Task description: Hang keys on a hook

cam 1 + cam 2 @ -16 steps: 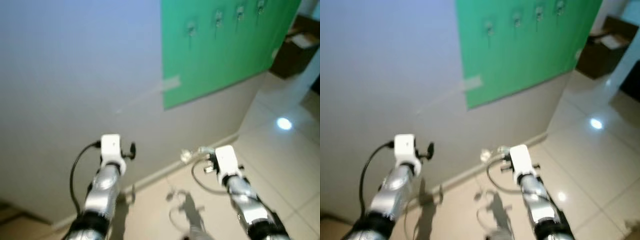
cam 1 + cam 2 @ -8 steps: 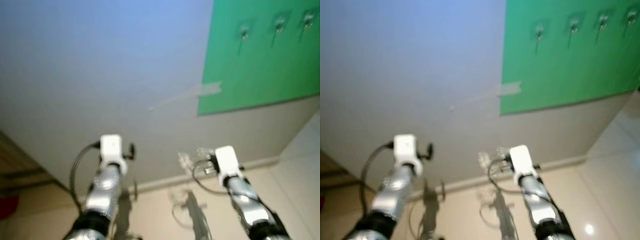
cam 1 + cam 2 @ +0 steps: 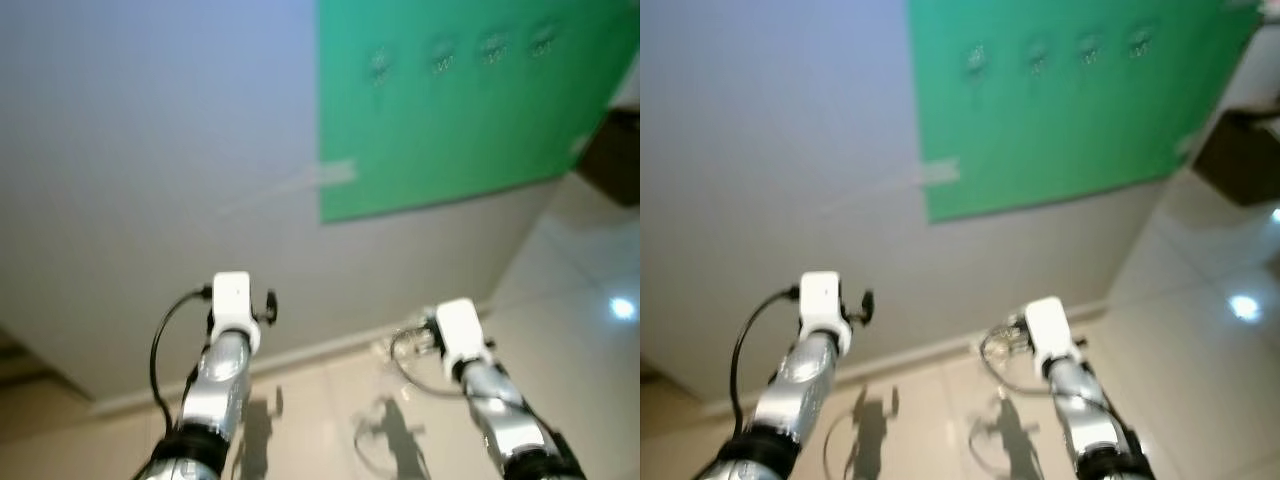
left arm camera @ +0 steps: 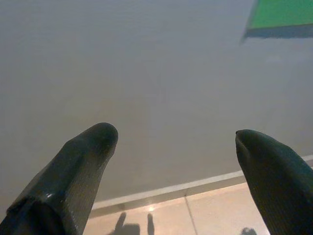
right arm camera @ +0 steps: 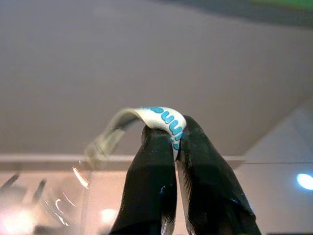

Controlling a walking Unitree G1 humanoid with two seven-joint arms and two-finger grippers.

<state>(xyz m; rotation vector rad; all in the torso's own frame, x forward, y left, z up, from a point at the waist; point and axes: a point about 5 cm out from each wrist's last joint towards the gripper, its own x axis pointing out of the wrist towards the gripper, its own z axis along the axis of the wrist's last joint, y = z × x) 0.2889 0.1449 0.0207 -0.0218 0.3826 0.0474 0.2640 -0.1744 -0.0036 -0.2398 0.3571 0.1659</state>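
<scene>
Right wrist view: your right gripper (image 5: 177, 131) pinches the keys' strap (image 5: 161, 116), keys dangling free for hooking, well below the green board (image 3: 450, 100). Left gripper (image 4: 176, 139) spread, empty.

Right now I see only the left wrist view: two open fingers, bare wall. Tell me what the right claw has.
Observer: The right claw is shut on a white strap with blue lettering; blurred keys seem to hang from it.
Operator: Give me the hooks.
Observer: Four hooks sit in a row on the green panel, above and ahead of both arms.
Operator: Report any obstacle nearby.
Observer: A dark box stands on the floor to the right.
</scene>
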